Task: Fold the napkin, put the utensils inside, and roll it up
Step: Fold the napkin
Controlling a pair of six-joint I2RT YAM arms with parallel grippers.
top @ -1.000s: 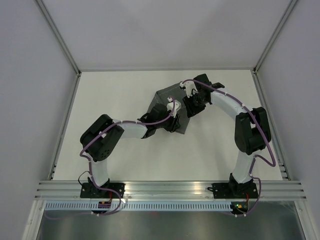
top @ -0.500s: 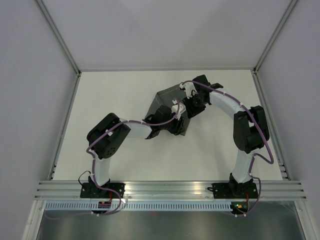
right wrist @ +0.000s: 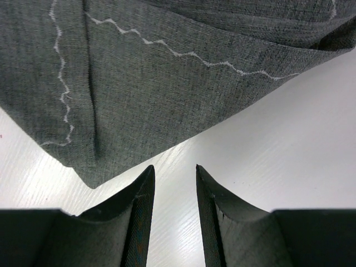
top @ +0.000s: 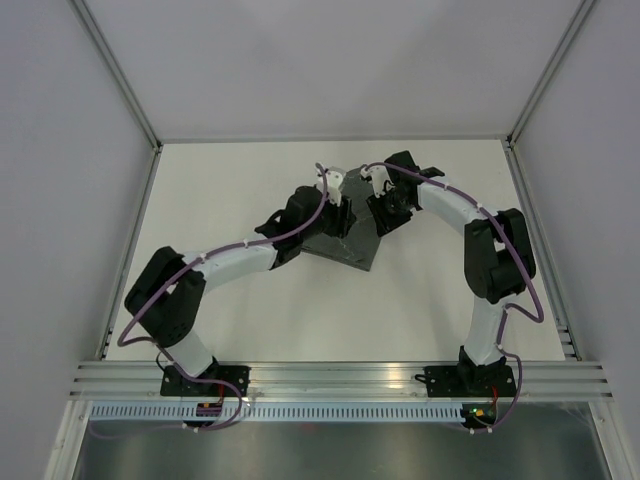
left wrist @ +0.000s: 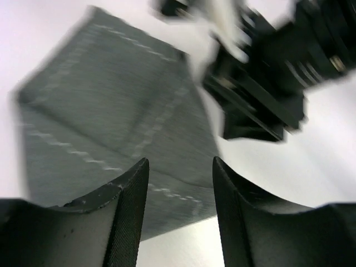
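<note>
From above, the napkin (top: pixel 350 250) lies folded into a small dark grey shape on the white bench (top: pixel 220 190), about mid-width and toward the far half, with both arms reaching in over it. The left pincer (top: pixel 338 222) sits over the cloth's far left part, and the right pincer (top: pixel 383 222) sits at its far right edge, so the two stand close together. This view does not show how either pair of jaws stands. In the left wrist view, the left pincer (left wrist: pixel 181 208) is released: its two dark fingers (left wrist: pixel 125 211) stand apart with nothing between them. The napkin (left wrist: pixel 111 122) lies below and beyond them, its pale stitched lines crossing the layered folds. The right pincer (left wrist: pixel 261 94), blurred, is at the cloth's right edge above the bare bench (left wrist: pixel 295 167). In the right wrist view, the right pincer (right wrist: pixel 174 217) is also released, its fingers (right wrist: pixel 139 222) apart over the bare bench (right wrist: pixel 278 139). A corner of the napkin (right wrist: pixel 167 83) points toward them just beyond the tips, apart from both.
</note>
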